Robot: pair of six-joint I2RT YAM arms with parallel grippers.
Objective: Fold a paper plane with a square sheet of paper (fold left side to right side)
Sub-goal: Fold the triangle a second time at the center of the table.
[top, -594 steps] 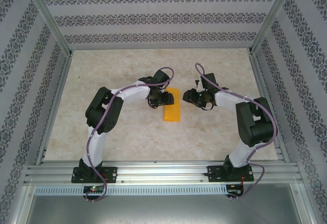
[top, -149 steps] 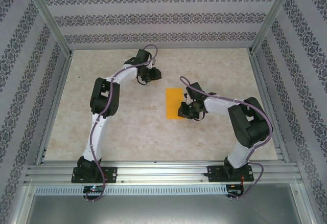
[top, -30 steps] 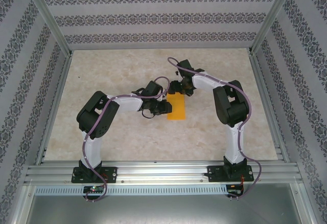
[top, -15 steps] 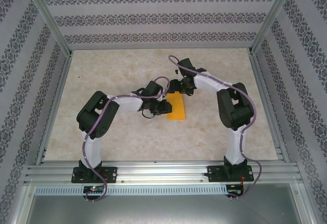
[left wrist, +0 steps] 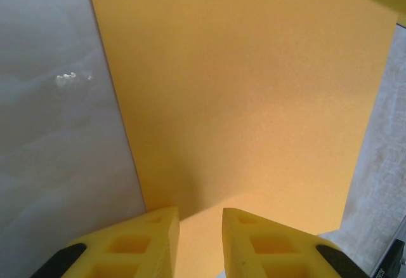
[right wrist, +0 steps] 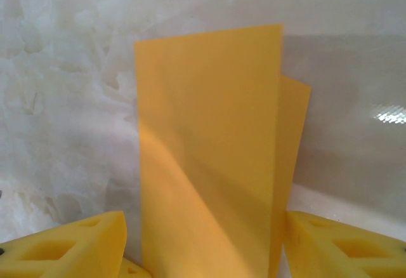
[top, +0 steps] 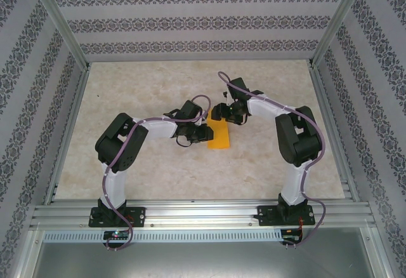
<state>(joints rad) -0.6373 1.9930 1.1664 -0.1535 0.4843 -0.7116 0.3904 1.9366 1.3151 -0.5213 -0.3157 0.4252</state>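
Just one orange sheet of paper (top: 219, 137) sat mid-table (top: 158, 164), folded over into two layers. Two grippers were at it. The left gripper (left wrist: 200, 218) hung over its left edge, jaws barely apart and clamping nothing. The right gripper (right wrist: 206, 227) straddled the far end, jaws wide.

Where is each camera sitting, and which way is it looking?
Top camera: above and behind the arms, looking down at the table; the left arm and right arm show whole, meeting at the orange paper.
Left wrist camera: on the left arm, looking down past the left fingers, yellow, at the flat paper.
Right wrist camera: on the right arm, looking past the spread right fingers at the paper's two layers.
All three share the orange paper.
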